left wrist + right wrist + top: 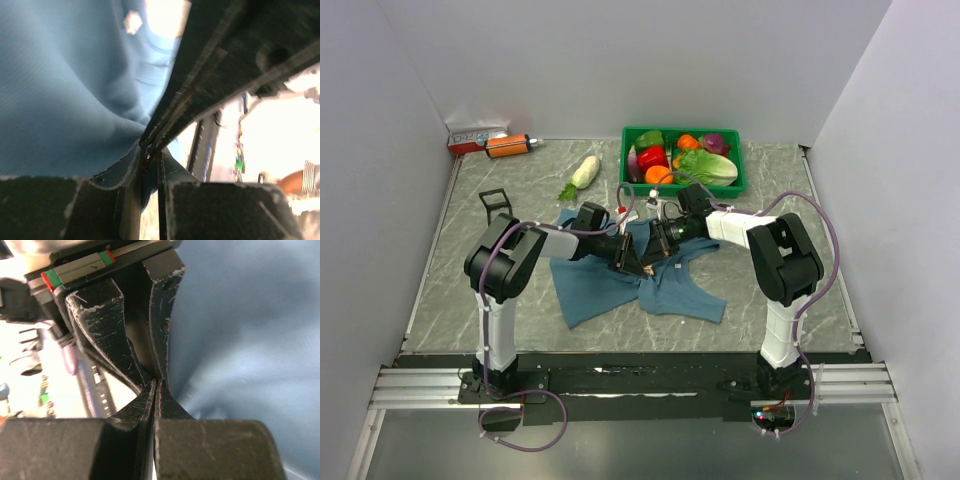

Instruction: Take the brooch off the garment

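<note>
The teal-blue garment (590,292) lies crumpled on the table between the arms, and it fills the left wrist view (65,100) and the right wrist view (250,330). My left gripper (638,266) and right gripper (653,257) meet tip to tip above its middle. My left gripper (150,154) is shut on the brooch. The brooch (147,158) shows only as a tiny reddish glint at those tips. My right gripper (156,384) is shut, and its tips (150,142) pinch at that glint. The white neck label (132,22) lies further off.
A green basket (685,190) of vegetables stands at the back, close behind the right arm. A white radish (585,172) lies to its left. A red and orange tool (492,146) is at the back left corner, and a small black frame (496,205) is near the left arm.
</note>
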Controlling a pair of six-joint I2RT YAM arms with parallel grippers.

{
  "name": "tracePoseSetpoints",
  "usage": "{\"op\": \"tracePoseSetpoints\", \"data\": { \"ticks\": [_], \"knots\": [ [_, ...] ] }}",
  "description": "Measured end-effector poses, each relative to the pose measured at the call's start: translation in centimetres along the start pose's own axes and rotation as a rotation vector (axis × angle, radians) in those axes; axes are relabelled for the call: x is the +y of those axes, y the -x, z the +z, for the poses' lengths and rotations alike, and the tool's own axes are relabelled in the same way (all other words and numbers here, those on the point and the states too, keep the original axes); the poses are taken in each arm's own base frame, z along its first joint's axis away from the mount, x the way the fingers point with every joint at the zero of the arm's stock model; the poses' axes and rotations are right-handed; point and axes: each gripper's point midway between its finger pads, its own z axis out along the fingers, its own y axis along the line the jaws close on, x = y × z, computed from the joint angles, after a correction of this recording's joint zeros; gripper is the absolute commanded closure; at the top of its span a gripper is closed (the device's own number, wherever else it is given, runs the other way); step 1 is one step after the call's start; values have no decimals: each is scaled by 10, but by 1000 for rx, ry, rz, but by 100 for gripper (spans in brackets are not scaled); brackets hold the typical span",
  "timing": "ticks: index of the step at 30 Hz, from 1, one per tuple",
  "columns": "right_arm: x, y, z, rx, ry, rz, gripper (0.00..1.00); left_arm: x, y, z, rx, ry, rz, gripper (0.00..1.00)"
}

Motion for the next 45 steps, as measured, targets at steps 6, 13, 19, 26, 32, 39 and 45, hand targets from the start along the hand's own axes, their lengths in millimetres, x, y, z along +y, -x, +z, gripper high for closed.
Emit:
{"op": "tracePoseSetpoints", "data": {
  "ticks": [6,13,19,26,32,39,45],
  "knots": [
    [-15,5,2,-17,-99,-28,100,17,9,1,-25,161,-69,92],
    [-5,7,3,-17,-86,-45,100,10,7,-7,-61,82,-123,54],
    [12,4,5,0,-34,-50,100,1,9,-25,-59,7,-42,47],
    [16,1,5,17,-17,-34,100,-14,11,-44,-12,10,181,44],
    [16,5,1,1,-54,-38,100,-9,3,-58,0,82,221,46],
    [18,27,-16,-96,-171,-109,100,-2,10,-73,-28,219,255,47],
    [12,55,-31,-218,-301,-147,100,1,6,-82,-24,282,255,47]
  ]
}}
